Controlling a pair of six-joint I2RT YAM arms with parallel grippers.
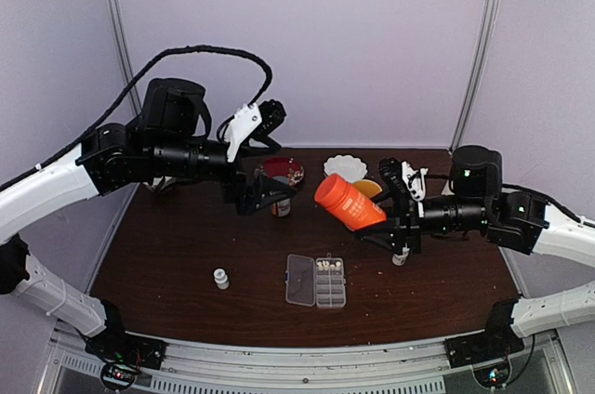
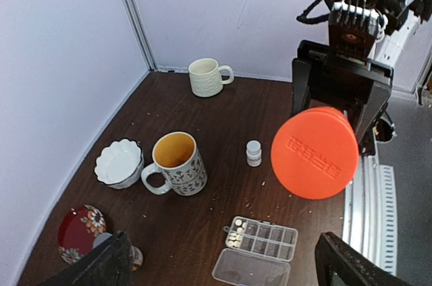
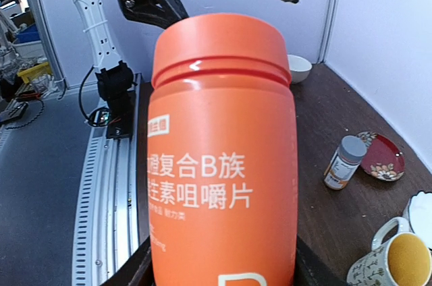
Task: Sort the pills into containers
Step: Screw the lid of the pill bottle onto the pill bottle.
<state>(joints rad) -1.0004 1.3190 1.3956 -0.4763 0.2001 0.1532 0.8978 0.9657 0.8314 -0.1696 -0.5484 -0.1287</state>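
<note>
Left pincer (image 2: 221,253) agape, right pincer (image 1: 384,213) laden

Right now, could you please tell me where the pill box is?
In the top view, the pill box lies near the front edge of the table, about centre, with the small white bottle to its left.

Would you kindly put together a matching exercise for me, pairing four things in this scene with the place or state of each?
Things:
1. orange bottle
2. pill box
3. small white bottle
4. patterned mug

Places or states:
A. standing upright on the table, left of the pill box in the top view
B. yellow inside, next to the white bowl
C. gripped by the right gripper, tilted, off the table
D. lid open, pills in an end cell

Pairs: 1-C, 2-D, 3-A, 4-B.
</note>
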